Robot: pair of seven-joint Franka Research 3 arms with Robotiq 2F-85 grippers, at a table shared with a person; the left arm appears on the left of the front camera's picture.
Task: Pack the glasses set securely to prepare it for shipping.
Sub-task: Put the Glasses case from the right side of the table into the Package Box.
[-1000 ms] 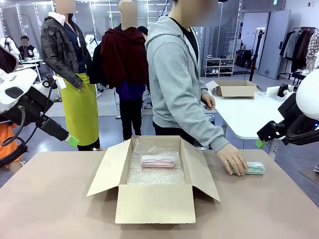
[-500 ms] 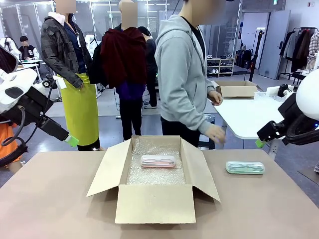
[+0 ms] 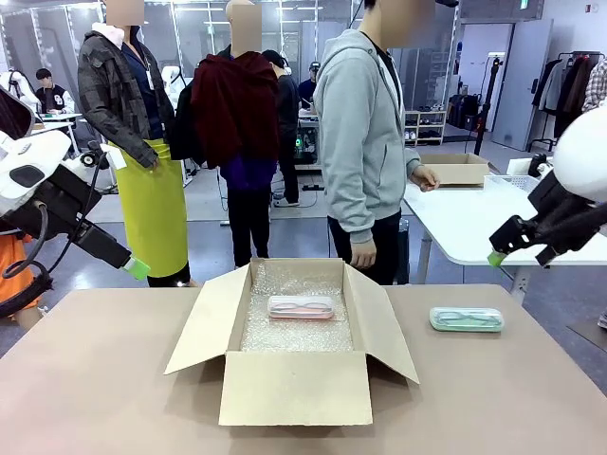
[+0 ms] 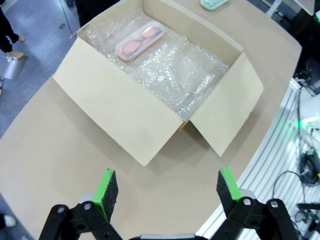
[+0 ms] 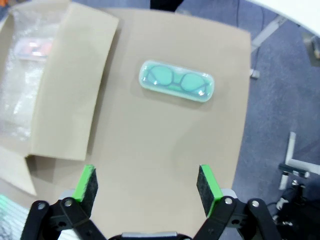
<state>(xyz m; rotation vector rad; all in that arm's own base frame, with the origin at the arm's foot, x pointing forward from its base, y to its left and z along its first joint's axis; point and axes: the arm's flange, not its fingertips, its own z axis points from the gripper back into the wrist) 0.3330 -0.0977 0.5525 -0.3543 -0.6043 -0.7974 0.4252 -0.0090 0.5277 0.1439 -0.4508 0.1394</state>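
The pale pink glasses case lies on bubble wrap inside the open cardboard box; the left wrist view shows this pink case near the box's far wall. A mint green glasses case rests flat on the table to the right of the box, and in the right wrist view the green case lies ahead of the fingers. My left gripper hangs open high above the table's left side. My right gripper hangs open above the table's right part. Neither holds anything.
A person in a grey hoodie stands behind the table's far edge, hands off the table. The box flaps spread out to both sides. A white table with another cardboard box stands behind on the right. Other people stand farther back.
The person's hand let go of the green case on the table and drew back; the person straightened up and stepped away. My right arm moved slightly, staying level.
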